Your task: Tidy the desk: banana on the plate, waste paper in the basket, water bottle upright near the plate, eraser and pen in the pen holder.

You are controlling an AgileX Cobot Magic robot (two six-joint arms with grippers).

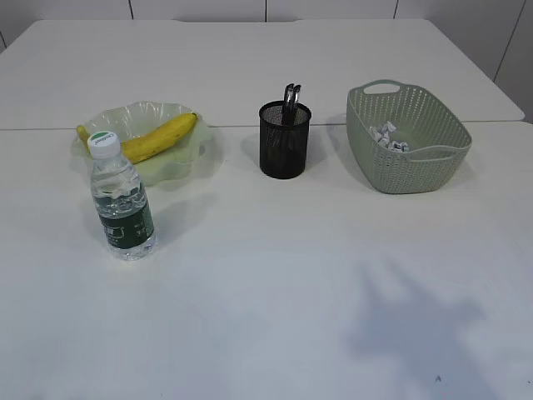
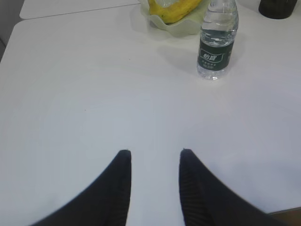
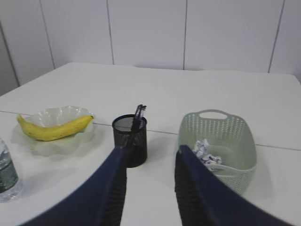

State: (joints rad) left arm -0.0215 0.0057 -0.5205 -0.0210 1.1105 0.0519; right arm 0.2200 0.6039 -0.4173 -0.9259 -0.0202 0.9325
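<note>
The banana (image 1: 158,137) lies in the pale green ruffled plate (image 1: 187,154) at the left. Just in front of the plate the water bottle (image 1: 122,198) stands upright. A pen (image 1: 291,98) sticks out of the black mesh pen holder (image 1: 284,139) in the middle; the eraser is hidden. Crumpled waste paper (image 1: 388,136) rests inside the green basket (image 1: 407,137). Neither arm shows in the exterior view. My left gripper (image 2: 154,153) is open over bare table, with the bottle (image 2: 217,41) ahead to its right. My right gripper (image 3: 151,148) is open, apart from the pen holder (image 3: 130,139) and basket (image 3: 217,146).
The white table (image 1: 275,292) spreads wide in front of the objects, with a seam running behind them. A soft shadow falls on the near right of the table. White wall panels stand behind the table in the right wrist view.
</note>
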